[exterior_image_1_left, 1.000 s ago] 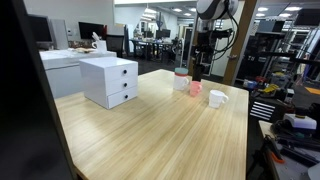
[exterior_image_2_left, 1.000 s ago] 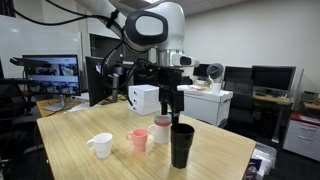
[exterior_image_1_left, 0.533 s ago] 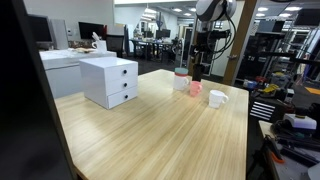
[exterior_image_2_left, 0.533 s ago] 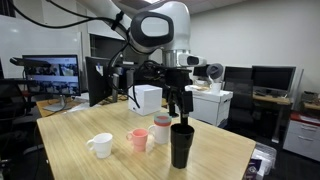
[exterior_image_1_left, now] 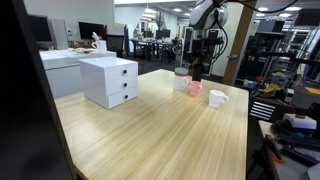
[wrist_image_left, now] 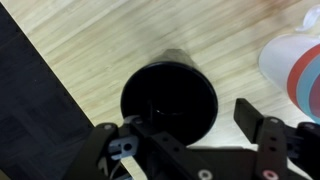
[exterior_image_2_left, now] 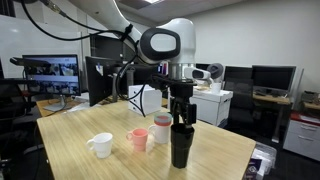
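A tall black cup (exterior_image_2_left: 181, 146) stands near the table's corner, and in the wrist view this black cup (wrist_image_left: 168, 98) shows its dark, empty inside from straight above. My gripper (exterior_image_2_left: 180, 121) hangs right over it, with the fingertips at rim height. Seen from the wrist, the gripper (wrist_image_left: 188, 124) is open: one finger (wrist_image_left: 128, 132) sits at the cup's left edge and the other stands apart to the right of the rim. A white cup with a red band (exterior_image_2_left: 161, 130) stands just beside the black one. In an exterior view the gripper (exterior_image_1_left: 196, 66) is at the table's far end.
A pink cup (exterior_image_2_left: 138, 139) and a white mug (exterior_image_2_left: 101, 145) stand in a row with the banded cup (exterior_image_1_left: 181, 80). A white drawer unit (exterior_image_1_left: 110, 80) sits on the wooden table (exterior_image_1_left: 150, 135). The table's edge and dark floor (wrist_image_left: 40, 110) lie close to the black cup.
The gripper has come down and shifted sideways until it is over the black cup, its fingertips now at the rim. The cups have not moved.
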`<state>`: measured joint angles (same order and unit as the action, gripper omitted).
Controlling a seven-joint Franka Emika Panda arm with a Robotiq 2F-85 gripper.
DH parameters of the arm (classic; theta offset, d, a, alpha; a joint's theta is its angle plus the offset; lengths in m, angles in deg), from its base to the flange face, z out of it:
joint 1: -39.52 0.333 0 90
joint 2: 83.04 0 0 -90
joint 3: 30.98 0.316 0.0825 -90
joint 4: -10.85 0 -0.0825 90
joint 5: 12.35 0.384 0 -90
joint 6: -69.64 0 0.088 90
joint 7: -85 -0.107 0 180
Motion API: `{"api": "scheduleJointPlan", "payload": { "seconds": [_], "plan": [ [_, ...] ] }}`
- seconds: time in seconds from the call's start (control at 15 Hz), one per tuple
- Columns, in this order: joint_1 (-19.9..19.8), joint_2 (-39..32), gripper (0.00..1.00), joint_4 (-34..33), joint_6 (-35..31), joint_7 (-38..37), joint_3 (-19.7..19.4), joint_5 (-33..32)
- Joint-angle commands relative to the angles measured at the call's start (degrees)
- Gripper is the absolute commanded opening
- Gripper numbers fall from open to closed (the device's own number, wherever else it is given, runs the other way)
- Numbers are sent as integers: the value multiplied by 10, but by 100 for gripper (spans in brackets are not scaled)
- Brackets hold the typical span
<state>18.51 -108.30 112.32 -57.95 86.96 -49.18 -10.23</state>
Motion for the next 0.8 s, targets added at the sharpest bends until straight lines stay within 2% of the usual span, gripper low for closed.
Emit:
{"api": "scheduleJointPlan", "payload": {
  "seconds": [0.0,0.07,0.13,0.4,0.6,0.73],
  "plan": [
    [-10,-3,54,-28,10,-2,12,8],
    [-5,2,41,-41,17,-7,11,0],
    [-4,4,32,-49,22,-10,11,-1],
    [-5,3,8,-66,36,-12,13,0],
    [-3,6,0,-67,43,-16,11,-4],
    [-4,6,1,-67,42,-13,12,-4]
  ]
}}
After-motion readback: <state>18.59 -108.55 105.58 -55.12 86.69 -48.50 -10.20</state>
